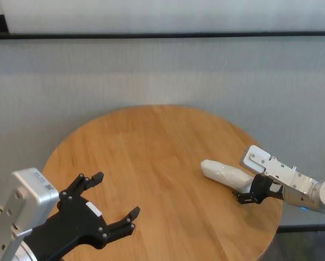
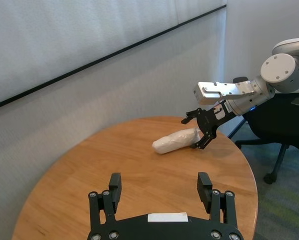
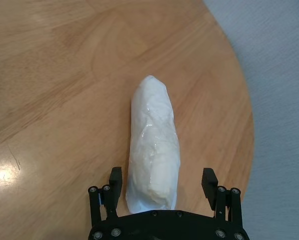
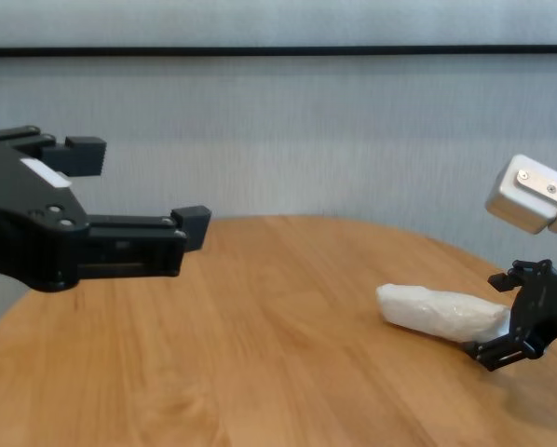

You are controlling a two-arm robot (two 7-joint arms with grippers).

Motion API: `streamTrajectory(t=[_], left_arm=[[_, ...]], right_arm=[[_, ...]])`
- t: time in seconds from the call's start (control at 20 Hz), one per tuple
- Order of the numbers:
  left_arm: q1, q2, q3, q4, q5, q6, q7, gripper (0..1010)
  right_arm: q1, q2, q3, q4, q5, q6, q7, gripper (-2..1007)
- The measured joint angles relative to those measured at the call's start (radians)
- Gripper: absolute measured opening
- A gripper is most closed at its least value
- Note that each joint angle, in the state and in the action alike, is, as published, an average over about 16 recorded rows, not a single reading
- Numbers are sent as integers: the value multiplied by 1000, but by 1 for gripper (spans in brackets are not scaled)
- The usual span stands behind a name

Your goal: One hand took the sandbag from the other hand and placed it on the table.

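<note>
Table [image 1: 151, 163]: sandbag [image 1: 225, 173] lies flat near its right edge. Your right gripper [image 3: 162, 187] is spread wide w/ the bag end between the fingers, so retract straight or you'll drag it off. Left gripper [image 1: 111, 204] open, well apart.

The sandbag [image 3: 153, 150] is white with a shiny crinkly wrap, the table [image 1: 151, 163] is light brown wood with plank lines and visible grain (pretty warm honey tone). Both grippers are black: the left gripper [image 1: 109, 209] has a small white sticker, the right gripper [image 2: 202, 129] a silver-grey wrist.
</note>
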Motion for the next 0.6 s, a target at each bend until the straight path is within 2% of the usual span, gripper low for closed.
streamTrajectory(t=[0.35, 0.6], left_arm=[[0, 0, 0, 0, 0, 0, 0, 1000], [0, 0, 0, 0, 0, 0, 0, 1000]], right_arm=[[-3, 9, 0, -17, 18, -13, 13, 1003], [-11, 24, 3, -49, 48, -30, 27, 1003]])
